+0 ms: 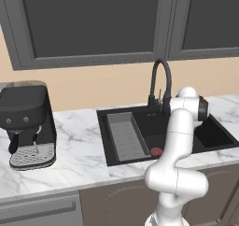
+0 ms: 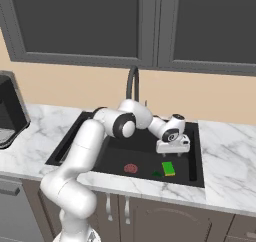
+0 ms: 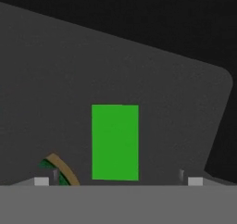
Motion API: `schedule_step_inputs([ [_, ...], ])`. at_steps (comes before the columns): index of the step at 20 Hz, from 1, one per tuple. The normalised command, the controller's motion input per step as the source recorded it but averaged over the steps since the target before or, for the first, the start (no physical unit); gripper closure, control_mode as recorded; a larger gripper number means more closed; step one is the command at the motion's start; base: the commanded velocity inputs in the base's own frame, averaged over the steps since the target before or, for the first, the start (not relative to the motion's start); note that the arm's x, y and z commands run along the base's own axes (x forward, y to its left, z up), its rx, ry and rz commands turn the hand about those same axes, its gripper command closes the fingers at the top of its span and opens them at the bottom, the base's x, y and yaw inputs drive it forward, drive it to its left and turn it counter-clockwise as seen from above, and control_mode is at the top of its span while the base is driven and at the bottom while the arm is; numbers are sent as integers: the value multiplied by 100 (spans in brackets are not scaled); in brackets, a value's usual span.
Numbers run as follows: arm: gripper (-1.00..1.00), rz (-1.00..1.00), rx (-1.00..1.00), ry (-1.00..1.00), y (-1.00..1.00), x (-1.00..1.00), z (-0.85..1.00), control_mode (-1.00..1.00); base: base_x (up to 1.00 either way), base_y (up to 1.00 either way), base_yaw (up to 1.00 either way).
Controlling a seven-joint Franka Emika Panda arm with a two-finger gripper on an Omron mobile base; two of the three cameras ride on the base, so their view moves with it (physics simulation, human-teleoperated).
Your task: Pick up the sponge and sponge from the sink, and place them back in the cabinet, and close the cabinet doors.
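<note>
We've got the gripper [image 2: 176,154] wide open over the green sponge [image 2: 168,168], so we'd drop straight down and keep it centered.

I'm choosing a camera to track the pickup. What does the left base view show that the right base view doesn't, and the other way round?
Left base view alone: the grey ribbed tray in the basin and the whole coffee machine on the counter; the arm stands in front of the sink's right half. Right base view alone: a green sponge lying flat on the sink floor, a second, darker sponge beside it, and the open end effector above them. Both: the black sink, the faucet, the red drain disc and the marble counter.
</note>
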Motion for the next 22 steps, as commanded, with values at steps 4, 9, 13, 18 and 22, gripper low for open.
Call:
schedule_step_inputs([
  [4, -100, 0, 0, 4, 0, 0, -12, -100, 0, 0, 0],
  [9, -100, 0, 0, 2, 0, 0, -13, -100, 0, 0, 0],
  [13, -100, 0, 0, 0, 0, 0, -19, -100, 0, 0, 0],
  [18, -100, 0, 0, 0, 0, 3, -16, -100, 0, 0, 0],
  [22, -100, 0, 0, 0, 0, 4, -16, -100, 0, 0, 0],
])
